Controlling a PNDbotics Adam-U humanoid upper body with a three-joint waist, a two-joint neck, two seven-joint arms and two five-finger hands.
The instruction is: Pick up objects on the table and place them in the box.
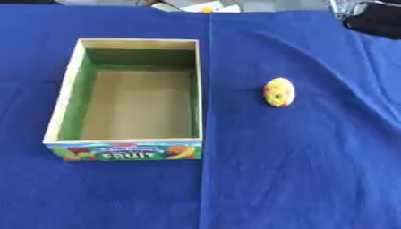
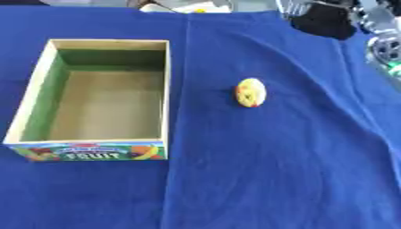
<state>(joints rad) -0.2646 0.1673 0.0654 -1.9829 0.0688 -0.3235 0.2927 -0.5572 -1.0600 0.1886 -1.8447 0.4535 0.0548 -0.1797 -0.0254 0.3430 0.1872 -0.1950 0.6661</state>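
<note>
1. A blue cloth (image 1: 297,179) is spread over the table, with a straight fold line running down beside the box's right wall.
2. The open wooden box (image 1: 200,89) is seen on the left, green inside its walls, tan on its floor, with "FRUIT" printed on the near face.
3. A small yellow oval object (image 1: 279,92) with red specks lies on the cloth, well apart to the box's right, with nothing between them.
4. Dark and silver machine parts (image 2: 376,27) show at the upper right corner; whether a hand is among them, and how its fingers stand, cannot be told.
</note>
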